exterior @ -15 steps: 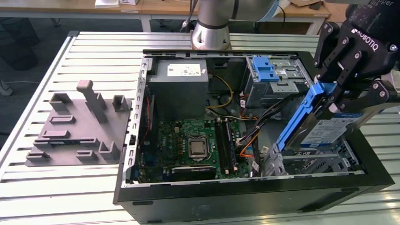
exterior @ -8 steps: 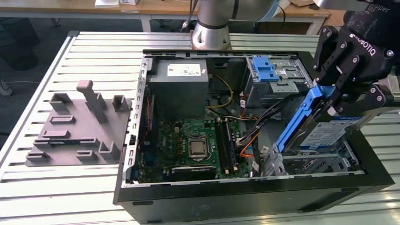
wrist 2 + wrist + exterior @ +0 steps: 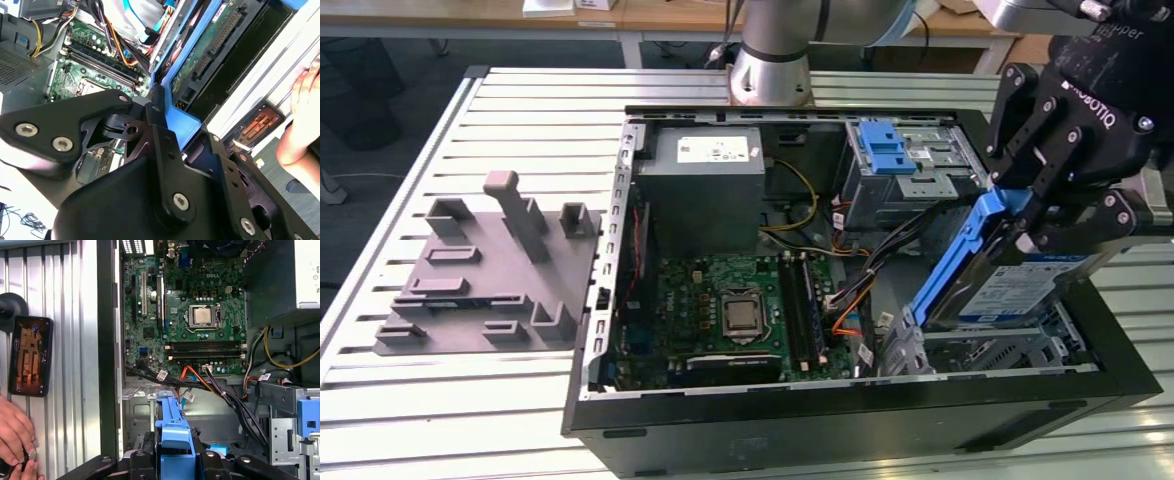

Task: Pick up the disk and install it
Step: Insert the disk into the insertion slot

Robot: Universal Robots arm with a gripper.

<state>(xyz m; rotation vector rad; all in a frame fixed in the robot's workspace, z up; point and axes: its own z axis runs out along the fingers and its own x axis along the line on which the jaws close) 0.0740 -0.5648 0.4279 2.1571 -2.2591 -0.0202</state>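
Blue plastic caught my eye first: the rail (image 3: 958, 255) along one long edge of the disk (image 3: 1014, 285), bright against the black computer case (image 3: 854, 405) that lay open on the slatted metal surface (image 3: 400, 400). The gripper (image 3: 1041, 210) had the disk by its upper end, the jaws closed firmly on it.

The disk hung inside the case at the corner towards the exterior view's right. Its long axis was tilted. The held end was high and out over the case wall. The free end pointed down and towards the exterior view's left, at the silver drive cage (image 3: 994, 350) directly beneath it. From where I stood I could not tell whether that lower end touched the cage or hung just above it.

In the second wrist view the disk's circuit-board side (image 3: 210, 45) faced the camera. In the first wrist view the blue rail (image 3: 172, 432) ran straight out from the gripper (image 3: 172, 465) towards the motherboard (image 3: 200, 315) beyond. The other bay (image 3: 897, 150), the one with the blue latch, sat well apart at the far side of the case.

I judged the disk picked up but not yet seated, since it leaned rather than lying level in the cage. Outside the case a person's hand (image 3: 15, 435) rested on the surface near a phone (image 3: 30, 355).
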